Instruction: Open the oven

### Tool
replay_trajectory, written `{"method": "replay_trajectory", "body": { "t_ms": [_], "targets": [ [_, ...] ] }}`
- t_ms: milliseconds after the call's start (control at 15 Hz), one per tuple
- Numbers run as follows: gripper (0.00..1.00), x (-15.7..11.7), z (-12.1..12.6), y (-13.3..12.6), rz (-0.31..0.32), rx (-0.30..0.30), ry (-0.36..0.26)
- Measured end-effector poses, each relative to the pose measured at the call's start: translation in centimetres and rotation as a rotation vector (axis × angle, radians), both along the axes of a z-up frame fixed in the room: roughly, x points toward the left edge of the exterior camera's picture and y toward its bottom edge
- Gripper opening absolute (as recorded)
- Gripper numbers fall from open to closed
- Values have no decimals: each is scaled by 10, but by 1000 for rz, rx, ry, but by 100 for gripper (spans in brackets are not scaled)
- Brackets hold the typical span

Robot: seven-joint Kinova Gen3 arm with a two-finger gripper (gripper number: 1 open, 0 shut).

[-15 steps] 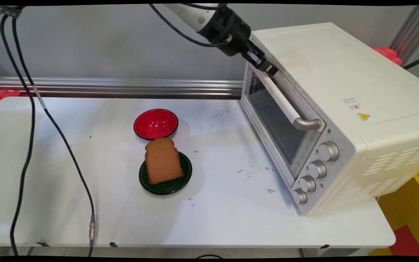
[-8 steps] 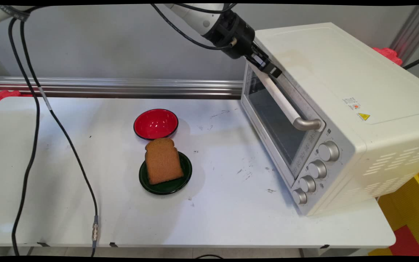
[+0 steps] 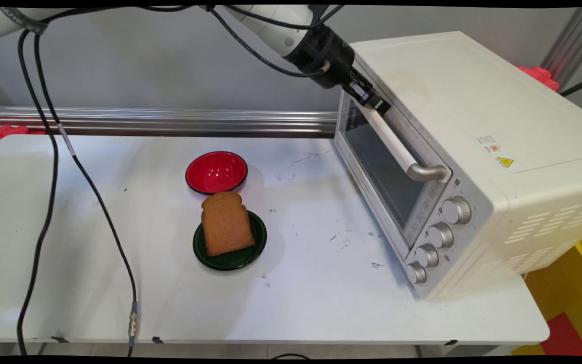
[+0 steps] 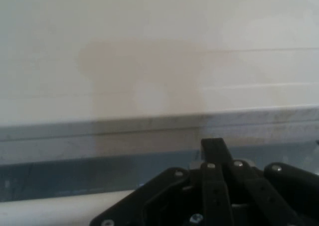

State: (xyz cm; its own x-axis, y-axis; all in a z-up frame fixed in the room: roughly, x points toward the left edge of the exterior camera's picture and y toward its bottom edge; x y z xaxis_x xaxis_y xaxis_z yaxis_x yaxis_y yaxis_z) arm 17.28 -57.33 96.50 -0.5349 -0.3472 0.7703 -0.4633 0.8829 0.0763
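My black gripper [image 3: 370, 99] sits at the far upper end of the white bar handle [image 3: 394, 144] on the cream toaster oven [image 3: 473, 151]. Its fingers are shut and press together against the top of the oven door. In the hand view the fingertips [image 4: 213, 147] meet in front of the door's upper edge, and the handle [image 4: 50, 208] runs across the bottom left behind the linkage. The oven's glass door [image 3: 379, 167] is closed. I cannot see whether the handle is clamped or only touched.
A slice of brown bread [image 3: 226, 222] lies on a dark green plate [image 3: 250, 255] at mid-table, with an empty red bowl [image 3: 216, 172] just behind it. Black cables [image 3: 48, 167] hang down over the table's left side. Several knobs [image 3: 440, 235] line the oven's front.
The gripper has slid slightly down and to the right along the oven's top front edge, onto the handle's far end. The oven door stays closed and the bread has not moved.
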Motion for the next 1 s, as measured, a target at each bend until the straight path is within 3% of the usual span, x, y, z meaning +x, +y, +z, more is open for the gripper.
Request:
{"method": "replay_trajectory", "body": {
  "t_ms": [1000],
  "targets": [
    [0,42,-27,26,15,75,-94]
  ]
}}
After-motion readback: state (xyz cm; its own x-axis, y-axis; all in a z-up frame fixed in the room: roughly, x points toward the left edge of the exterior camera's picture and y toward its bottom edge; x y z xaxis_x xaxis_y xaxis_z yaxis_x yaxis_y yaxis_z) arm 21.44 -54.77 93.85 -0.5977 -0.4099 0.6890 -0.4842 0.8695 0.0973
